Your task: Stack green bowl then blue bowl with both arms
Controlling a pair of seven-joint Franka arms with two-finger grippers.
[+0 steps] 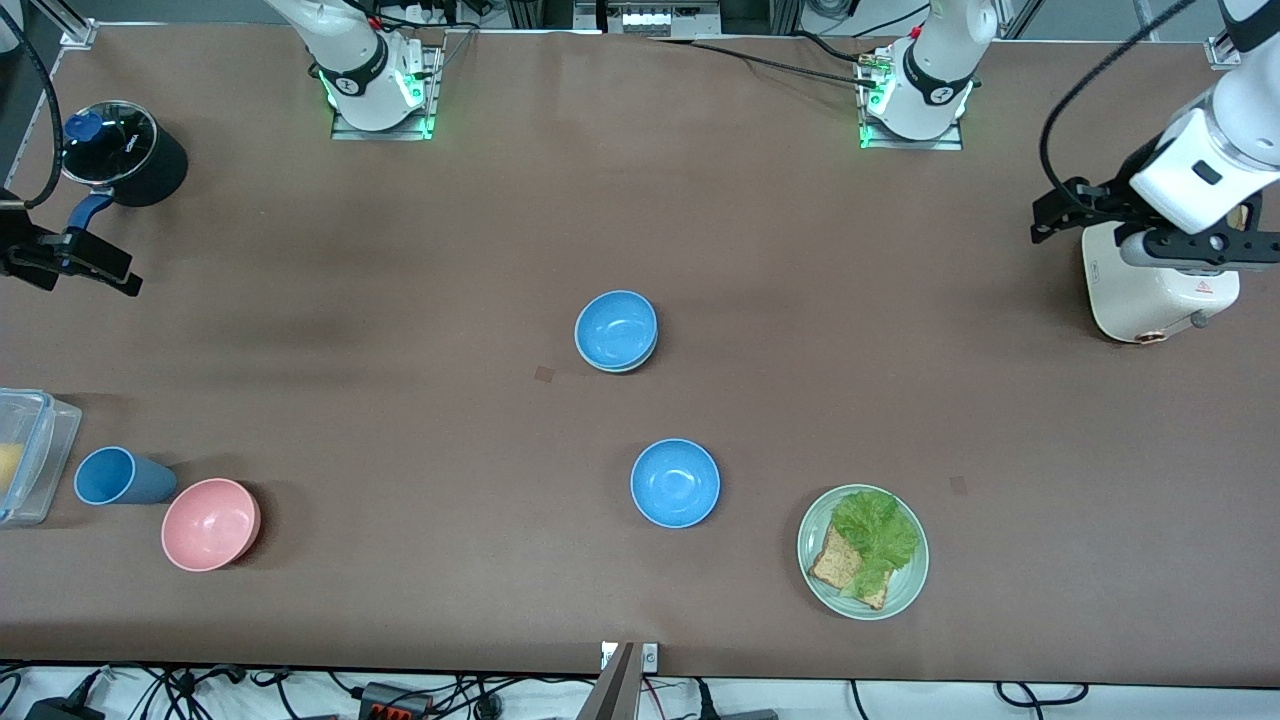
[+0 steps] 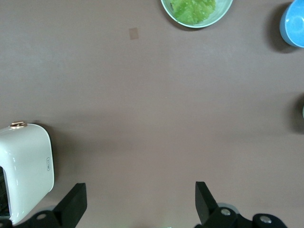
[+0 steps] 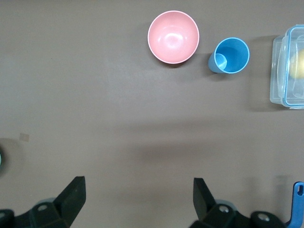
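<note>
A blue bowl [image 1: 616, 330] sits nested in the green bowl, of which only a thin pale rim [image 1: 634, 367] shows, at the table's middle. A second blue bowl [image 1: 675, 483] stands alone nearer the front camera; it also shows in the left wrist view [image 2: 295, 23]. My left gripper [image 1: 1195, 250] hangs open and empty over a white appliance at the left arm's end; its fingertips [image 2: 76, 203] stand wide apart. My right gripper [image 1: 75, 262] hangs open and empty at the right arm's end beside a black pot, its fingertips [image 3: 73, 195] wide apart.
A pale green plate [image 1: 905, 590] with lettuce and toast lies near the lone blue bowl. A pink bowl [image 1: 210, 523], a blue cup [image 1: 120, 477] and a clear container [image 1: 30, 455] stand at the right arm's end. A lidded black pot [image 1: 122, 150] and a white appliance [image 1: 1150, 300] stand at opposite ends.
</note>
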